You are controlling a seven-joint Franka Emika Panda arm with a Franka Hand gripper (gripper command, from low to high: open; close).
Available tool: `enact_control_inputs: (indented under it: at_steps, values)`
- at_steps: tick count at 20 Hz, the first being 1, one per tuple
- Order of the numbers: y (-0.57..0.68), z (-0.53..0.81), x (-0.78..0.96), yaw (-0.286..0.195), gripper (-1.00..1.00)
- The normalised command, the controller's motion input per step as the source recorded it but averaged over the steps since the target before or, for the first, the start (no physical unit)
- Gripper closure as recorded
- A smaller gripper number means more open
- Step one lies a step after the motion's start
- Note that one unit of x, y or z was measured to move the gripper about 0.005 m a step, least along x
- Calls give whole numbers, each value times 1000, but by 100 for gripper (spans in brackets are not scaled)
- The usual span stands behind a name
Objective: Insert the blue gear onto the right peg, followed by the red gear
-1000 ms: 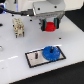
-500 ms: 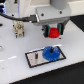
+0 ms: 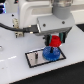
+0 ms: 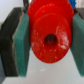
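Note:
In the exterior view my gripper [image 3: 55,41] is shut on the red gear [image 3: 55,40] and holds it just above the blue gear [image 3: 51,52]. The blue gear lies flat on the grey black-rimmed plate [image 3: 34,58], at its end toward the exterior view's right. The right peg shows its dark tip through the blue gear's centre. A thin dark peg [image 3: 36,56] stands on the plate's other half. In the wrist view the red gear [image 4: 51,35] fills the frame, its hub hole facing the camera, clamped between the two green pads [image 4: 22,42].
The plate lies on a white table [image 3: 15,50]. The arm's white body [image 3: 30,15] and a black cable [image 3: 12,31] hang over the table behind the plate. A small beige object [image 3: 18,35] sits beside the cable.
The gripper with the red gear has come down over the blue gear on the plate. The blue gear and the plate have not moved.

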Motion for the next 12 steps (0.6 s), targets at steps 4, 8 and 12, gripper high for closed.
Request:
enact_control_inputs:
  at_steps: [4,8,12]
  values:
    - [-140,-23,362,0,100]
    - [-99,-85,207,0,100]
    - [0,75,76,0,100]
